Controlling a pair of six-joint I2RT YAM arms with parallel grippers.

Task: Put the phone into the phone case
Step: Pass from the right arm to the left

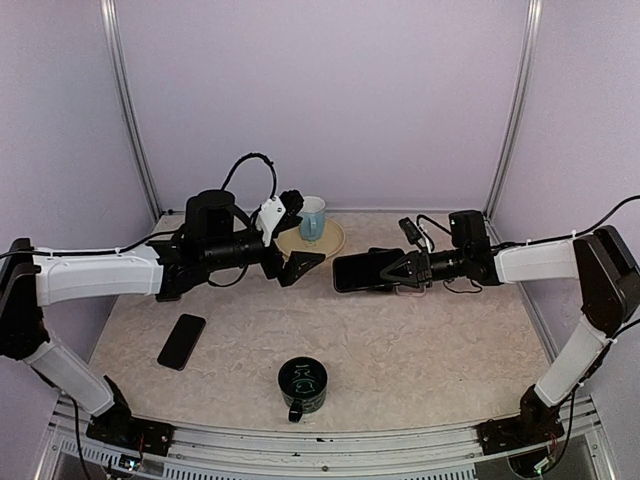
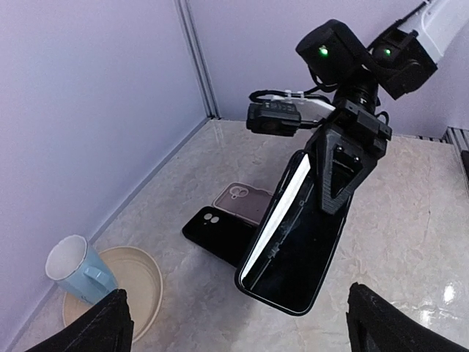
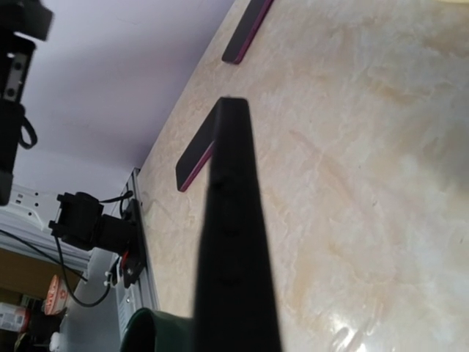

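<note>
The right hand (image 1: 393,270) pinched the phone (image 2: 293,246) above the counter (image 1: 430,350). The left hand (image 1: 302,266), fingers spread, faced it, with the phone case (image 2: 218,230) beneath.

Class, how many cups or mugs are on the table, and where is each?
2. A light blue cup stands on the cream plate at the back; a dark green mug sits near the front edge. No others show.

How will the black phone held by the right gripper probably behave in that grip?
The black phone looks stiff: pinched at one end by the right gripper, it hangs straight. Its glossy face reflects light, so it is probably slippery. Most of it overhangs the grip, so it may pivot.
</note>
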